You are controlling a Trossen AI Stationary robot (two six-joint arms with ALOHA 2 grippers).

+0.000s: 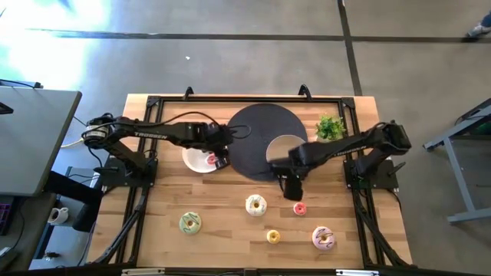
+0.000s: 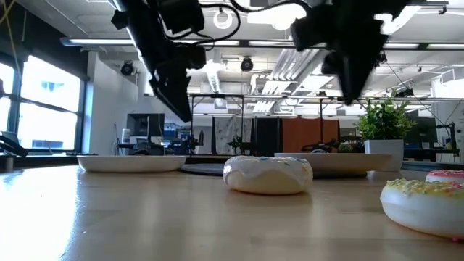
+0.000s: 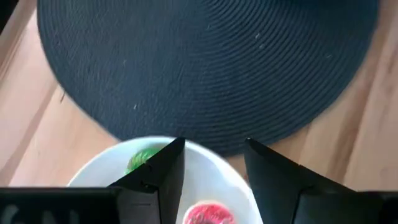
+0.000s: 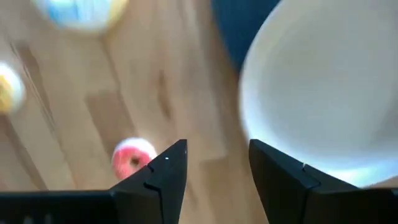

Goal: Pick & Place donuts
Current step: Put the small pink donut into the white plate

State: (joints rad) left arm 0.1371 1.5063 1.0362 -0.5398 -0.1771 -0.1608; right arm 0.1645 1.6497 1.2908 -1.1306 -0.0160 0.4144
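— What lies before me, besides my work?

— A pale wooden slatted table (image 1: pixel 153 230). On it, a big round black woven mat (image 1: pixel 253 130), two round white plates (image 1: pixel 198 161) (image 1: pixel 282 146) at its edges, and a small green potted plant (image 1: pixel 331 126) near the far corner.

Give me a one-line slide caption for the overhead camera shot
Right gripper hovers open near a small pink donut; left gripper open over a white plate.

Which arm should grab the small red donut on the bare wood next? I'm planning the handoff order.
Probably the right. The right gripper hangs open beside the small red donut, which also shows in its wrist view. The left gripper is open over the white plate across the black mat.
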